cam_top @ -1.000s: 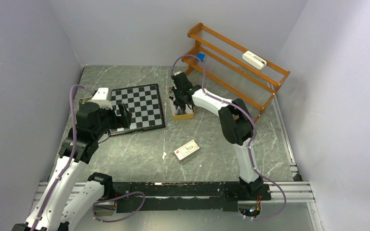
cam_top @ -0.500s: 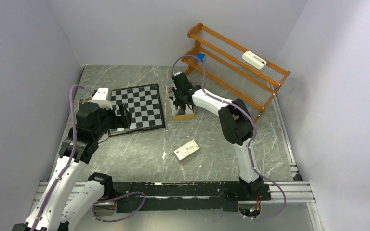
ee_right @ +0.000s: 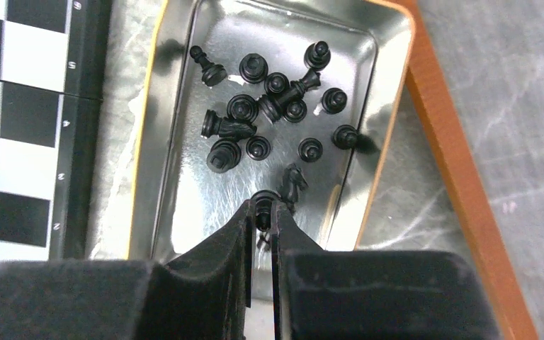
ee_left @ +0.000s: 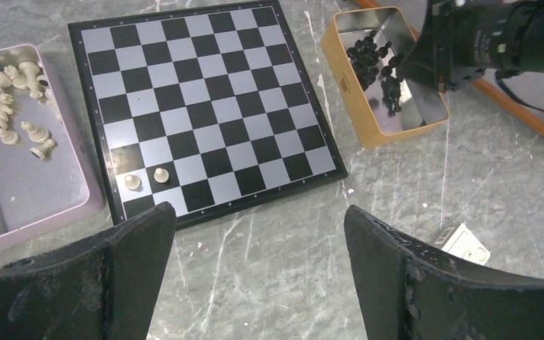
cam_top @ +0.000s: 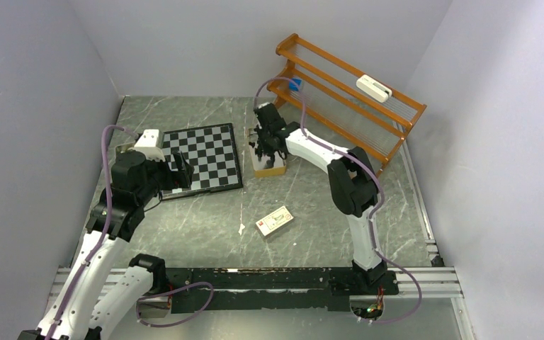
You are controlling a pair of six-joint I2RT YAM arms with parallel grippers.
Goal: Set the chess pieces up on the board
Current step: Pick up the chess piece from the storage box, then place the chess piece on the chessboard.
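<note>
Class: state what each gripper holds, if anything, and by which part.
Right gripper pinches a black chess piece near its head; left gripper holds nothing.

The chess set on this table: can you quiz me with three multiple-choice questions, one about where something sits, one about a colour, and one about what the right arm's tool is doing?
1. Where, relative to the board, is the tin of black pieces?
A. On top of it.
B. On the table beside it.
C. Hanging on the wall.

2. The pawns standing on the board are:
A. Pale.
B. Black.
C. Red.

3. The right tool is:
A. Wide open over the board.
B. Lifting the whole tin.
C. Shut on a black piece inside the tin.

Answers:
1 B, the tin stands on the table next to the board's edge.
2 A, they are cream-white.
3 C, its fingers pinch one small black piece above the tin's floor.
</note>
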